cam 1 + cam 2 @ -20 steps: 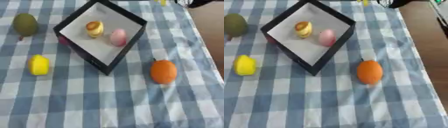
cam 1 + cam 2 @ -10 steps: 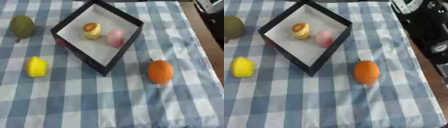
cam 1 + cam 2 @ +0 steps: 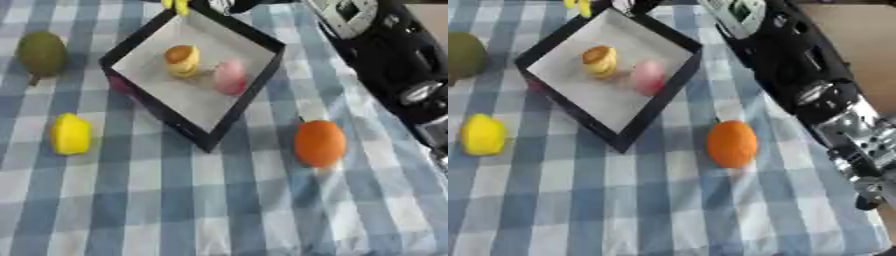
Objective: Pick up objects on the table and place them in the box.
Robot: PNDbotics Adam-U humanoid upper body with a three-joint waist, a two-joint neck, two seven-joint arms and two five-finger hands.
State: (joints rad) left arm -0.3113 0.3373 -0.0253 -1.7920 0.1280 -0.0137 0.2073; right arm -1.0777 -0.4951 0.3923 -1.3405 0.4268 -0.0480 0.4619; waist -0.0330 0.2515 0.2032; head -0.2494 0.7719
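Table (image 3: 105, 220): blue-and-white checked cloth, lying askew in my view.

Right arm (image 3: 815, 85): black with silver joints, reaching up and left from the right edge to the box's far corner. I see the forearm and wrist parts; its hand I can barely make out, so I cannot tell how its fingers stand or whether it holds anything. My left hand is in neither view.

Box (image 3: 262, 80): black walls, pale floor, set cornerwise at upper centre. Inside it, a small yellow-and-brown item (image 3: 182, 60) and a pink item (image 3: 230, 76), side by side.

Orange (image 3: 319, 143): on the cloth just right of the box's near corner, nearest my right arm.

Green fruit (image 3: 41, 52): far left, well apart from the box.

Lemon (image 3: 70, 133): left, below the green fruit.

Step in hand, as I judge it: two items boxed, three still on the cloth; whether my right hand has anything in it I cannot tell. If it does, next I bring the right hand over the box and lower what it holds inside.
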